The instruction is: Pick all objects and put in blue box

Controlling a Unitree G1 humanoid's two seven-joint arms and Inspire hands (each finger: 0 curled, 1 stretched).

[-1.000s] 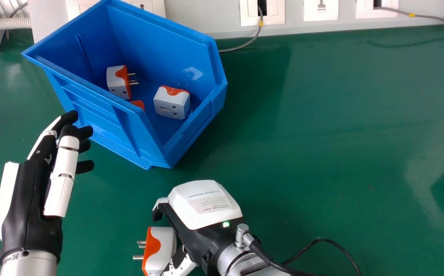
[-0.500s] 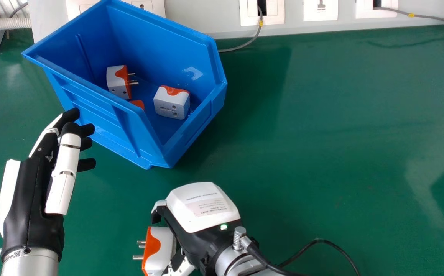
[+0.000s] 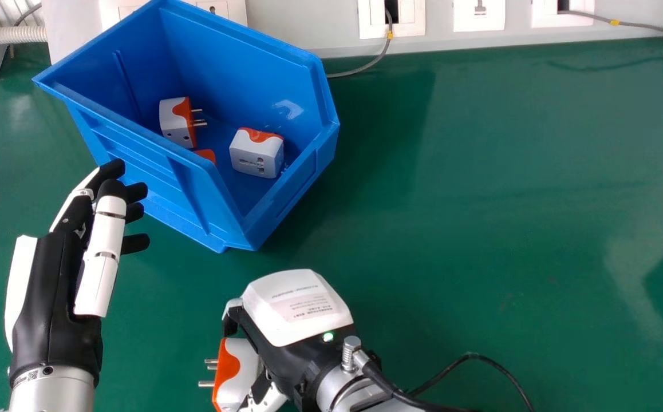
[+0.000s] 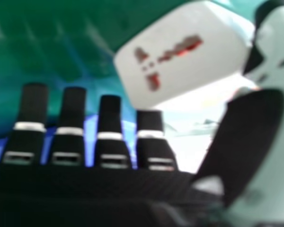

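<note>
One white-and-orange plastic adapter (image 3: pixel 243 372) sits beside the black-and-white right hand (image 3: pixel 300 306); fingers straight, thumb apart, presumably for grasping; black-and-white left hand (image 3: pixel 51 292), fingers relaxed.

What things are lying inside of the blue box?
In the blue box: an adapter with metal pins, another adapter, and an orange piece. The near wall hides the rest of that piece and anything else behind it.

A white-orange pronged adapter (image 3: pixel 241 375) lies outside the blue box (image 3: pixel 151 171), three adapters (image 3: pixel 256 155) inside.
</note>
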